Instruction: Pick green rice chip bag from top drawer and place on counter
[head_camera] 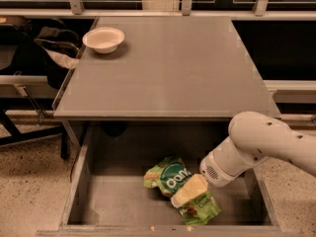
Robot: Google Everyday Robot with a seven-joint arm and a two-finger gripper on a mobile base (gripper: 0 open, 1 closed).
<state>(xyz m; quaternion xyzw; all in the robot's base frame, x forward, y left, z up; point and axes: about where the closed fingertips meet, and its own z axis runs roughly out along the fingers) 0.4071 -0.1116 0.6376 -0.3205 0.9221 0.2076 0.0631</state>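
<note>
The work stood at the picking step. The green rice chip bag (pixel 170 177) lay crumpled on the floor of the open top drawer (pixel 113 201), near its front lip and a little toward 5 o'clock from the drawer's middle. The gripper (pixel 188 191) was down inside the drawer on the bag's 2 o'clock side, apparently touching it. The white arm (pixel 266 142) reached in from 3 o'clock. Whether the gripper was spread or had closed on the bag could not be told, since the wrist hid most of it.

By my judgement the next move called for a firm hold on the crinkled bag, then a straight lift.

The counter (pixel 168 68) overhung the drawer's back part at 12 o'clock, so the lift had to clear that metal edge before any swing over the top. The drawer's right wall ran close beside the wrist. The drawer floor lay open toward 9 o'clock. On the counter, the white bowl (pixel 103 37) sat far off at the 11 o'clock corner, leaving broad room for setting the bag down.
</note>
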